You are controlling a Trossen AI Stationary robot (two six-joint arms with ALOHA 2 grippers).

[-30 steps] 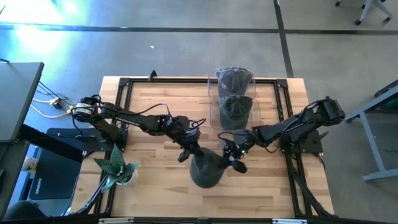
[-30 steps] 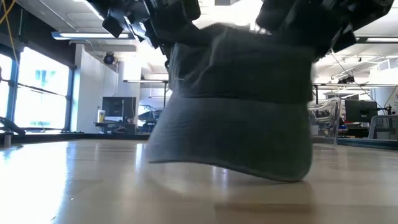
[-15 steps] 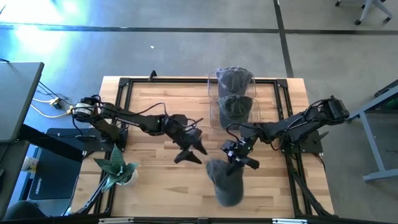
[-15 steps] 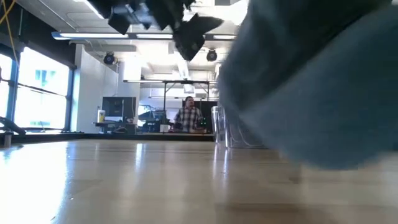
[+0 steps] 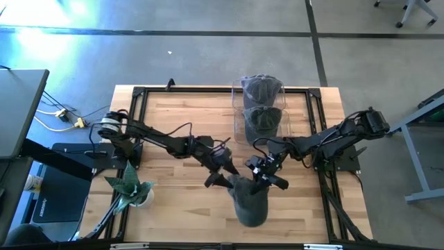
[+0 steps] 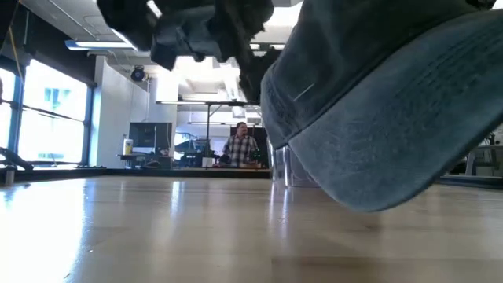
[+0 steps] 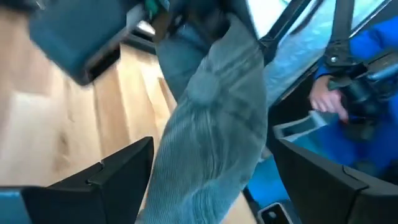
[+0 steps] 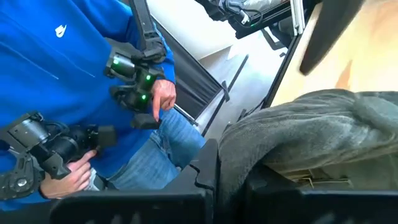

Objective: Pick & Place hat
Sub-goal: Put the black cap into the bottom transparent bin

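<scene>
High view: the right hand (image 5: 263, 175) grips the grey cap (image 5: 249, 201) by one edge above the tabletop's (image 5: 166, 146) front edge. The left hand (image 5: 220, 176), fingers spread wide, flanks the fabric. Risk: the limp cap slips from the single-edge hold, or snags on the left fingers.

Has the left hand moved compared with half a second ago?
Yes. In the high view the left hand has moved rightward, away from the potted plant, up against the grey cap.

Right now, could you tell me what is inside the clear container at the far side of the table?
The clear container holds two dark hats, one in each section, seen from above. Whatever lies beneath them is covered and cannot be seen.
</scene>
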